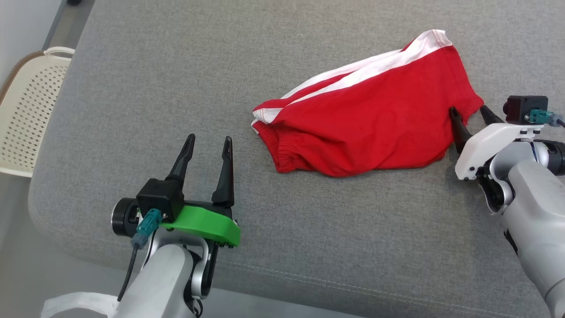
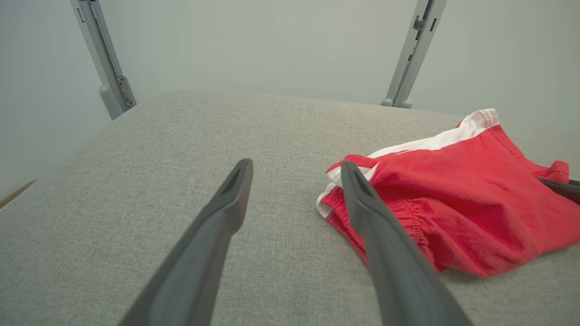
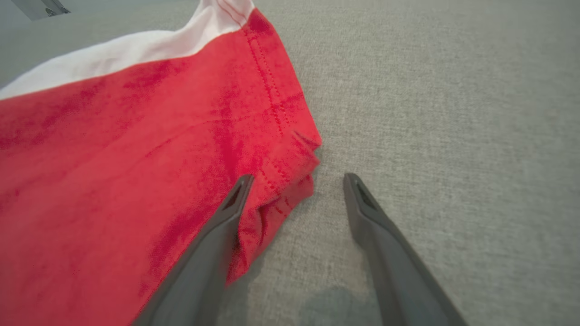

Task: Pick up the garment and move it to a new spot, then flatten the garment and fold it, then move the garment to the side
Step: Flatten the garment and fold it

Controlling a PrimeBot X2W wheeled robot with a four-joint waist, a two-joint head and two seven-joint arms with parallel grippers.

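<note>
The garment (image 1: 371, 119) is a pair of red shorts with white side stripes, lying loosely crumpled on the grey cushion right of centre. My right gripper (image 1: 470, 110) is open at the garment's right corner, one finger over the red cloth (image 3: 136, 172) and the other over bare cushion, a fold of the hem between them. My left gripper (image 1: 209, 143) stands open above the cushion to the lower left of the garment, with nothing between its fingers. In the left wrist view the elastic waistband (image 2: 398, 217) lies just past the right finger (image 2: 385, 253).
The grey fabric surface (image 1: 176, 88) stretches wide to the left and behind the garment. Its front edge (image 1: 309, 282) runs along the bottom. A cream perforated basket (image 1: 26, 110) stands off the left edge. Two metal posts (image 2: 412, 54) rise behind the cushion.
</note>
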